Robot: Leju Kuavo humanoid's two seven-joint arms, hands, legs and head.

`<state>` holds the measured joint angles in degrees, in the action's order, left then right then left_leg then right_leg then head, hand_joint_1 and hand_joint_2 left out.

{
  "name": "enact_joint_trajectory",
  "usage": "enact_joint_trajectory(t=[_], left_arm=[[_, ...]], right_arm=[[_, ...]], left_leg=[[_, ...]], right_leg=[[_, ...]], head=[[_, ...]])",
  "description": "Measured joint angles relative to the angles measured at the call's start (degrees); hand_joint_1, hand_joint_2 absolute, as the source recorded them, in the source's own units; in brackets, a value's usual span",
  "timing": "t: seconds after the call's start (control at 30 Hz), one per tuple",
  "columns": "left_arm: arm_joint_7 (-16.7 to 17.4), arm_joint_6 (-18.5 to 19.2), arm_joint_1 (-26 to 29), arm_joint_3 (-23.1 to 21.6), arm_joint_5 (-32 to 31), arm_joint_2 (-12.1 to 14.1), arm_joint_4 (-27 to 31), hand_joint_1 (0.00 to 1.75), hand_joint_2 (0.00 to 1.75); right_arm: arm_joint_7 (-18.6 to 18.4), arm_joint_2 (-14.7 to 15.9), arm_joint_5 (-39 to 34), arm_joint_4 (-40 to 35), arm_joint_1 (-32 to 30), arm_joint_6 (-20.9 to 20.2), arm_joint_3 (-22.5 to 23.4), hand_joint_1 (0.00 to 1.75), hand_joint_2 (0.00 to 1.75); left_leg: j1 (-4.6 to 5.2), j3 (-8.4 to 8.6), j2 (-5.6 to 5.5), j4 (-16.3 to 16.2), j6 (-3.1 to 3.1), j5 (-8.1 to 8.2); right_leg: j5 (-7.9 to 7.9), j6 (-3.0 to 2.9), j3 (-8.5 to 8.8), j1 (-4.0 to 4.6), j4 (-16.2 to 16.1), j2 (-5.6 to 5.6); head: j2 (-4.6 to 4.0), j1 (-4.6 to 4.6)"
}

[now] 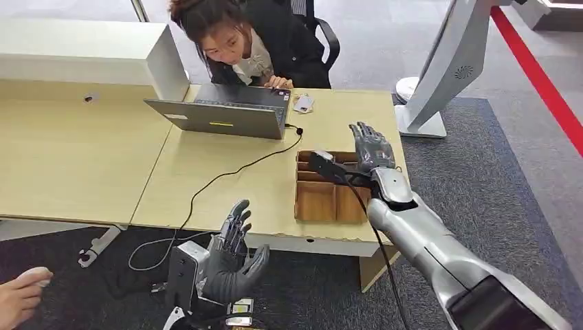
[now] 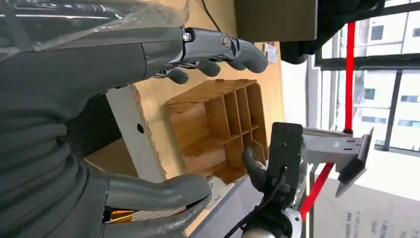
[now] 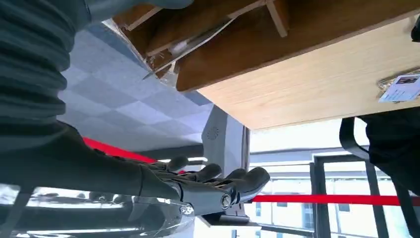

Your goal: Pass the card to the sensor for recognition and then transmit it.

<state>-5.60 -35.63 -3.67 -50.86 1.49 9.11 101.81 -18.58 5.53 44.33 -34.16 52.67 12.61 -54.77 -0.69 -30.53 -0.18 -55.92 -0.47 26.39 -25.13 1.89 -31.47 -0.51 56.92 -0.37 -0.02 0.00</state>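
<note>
The desk (image 1: 227,185) is pale wood grain with a white edge; on it stand a brown wooden divided tray (image 1: 323,199) and a dark grey laptop (image 1: 227,113) bearing a small yellow mark, from which a black cable (image 1: 206,185) runs. Both robot hands, the left hand (image 1: 234,258) and the right hand (image 1: 372,148), are dark grey, on silver arms. The carpet (image 1: 495,179) is dark grey, with a red barrier belt strung above it; the card (image 1: 303,103) is white.
</note>
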Motion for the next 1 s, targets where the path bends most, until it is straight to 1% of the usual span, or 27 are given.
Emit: enact_joint_trajectory(t=[0.6, 0.63, 0.67, 0.7, 1.0], left_arm=[[-0.2, -0.07, -0.13, -0.04, 0.0, 0.02, 0.0, 0.0, 1.75], [-0.2, -0.07, -0.13, -0.04, 0.0, 0.02, 0.0, 0.0, 1.75], [-0.22, -0.07, -0.13, -0.04, 0.0, 0.02, 0.0, 0.0, 1.75], [-0.22, -0.07, -0.13, -0.04, 0.0, 0.02, 0.0, 0.0, 1.75], [-0.22, 0.04, -0.13, -0.04, 0.04, 0.02, 0.0, 0.0, 1.75]], right_arm=[[-0.44, 1.05, 0.02, -0.17, -0.38, -0.81, 0.0, 0.0, 1.75], [-0.44, 1.07, 0.02, -0.18, -0.38, -0.81, 0.0, 0.14, 1.75], [-0.44, 1.07, 0.02, -0.2, -0.39, -0.87, 0.0, 1.64, 1.75], [-0.46, 1.09, 0.04, -0.28, -0.41, -0.96, 0.0, 1.75, 1.75], [-0.94, 1.55, -0.04, -0.63, -0.94, -2.53, 0.04, 1.75, 1.75]], left_leg=[[0.0, 0.0, 0.0, 0.0, 0.0, 0.0], [0.0, 0.0, 0.0, 0.0, 0.0, 0.0], [0.0, 0.0, 0.0, 0.0, 0.0, 0.0], [0.0, 0.0, 0.0, 0.0, 0.0, 0.0], [0.0, 0.0, 0.0, 0.0, 0.0, 0.0]], right_leg=[[0.0, 0.0, 0.0, 0.0, 0.0, 0.0], [0.0, 0.0, 0.0, 0.0, 0.0, 0.0], [0.0, 0.0, 0.0, 0.0, 0.0, 0.0], [0.0, 0.0, 0.0, 0.0, 0.0, 0.0], [0.0, 0.0, 0.0, 0.0, 0.0, 0.0]], head=[[0.0, 0.02], [0.0, 0.0], [0.0, 0.02], [0.0, 0.0], [0.0, 0.02]])
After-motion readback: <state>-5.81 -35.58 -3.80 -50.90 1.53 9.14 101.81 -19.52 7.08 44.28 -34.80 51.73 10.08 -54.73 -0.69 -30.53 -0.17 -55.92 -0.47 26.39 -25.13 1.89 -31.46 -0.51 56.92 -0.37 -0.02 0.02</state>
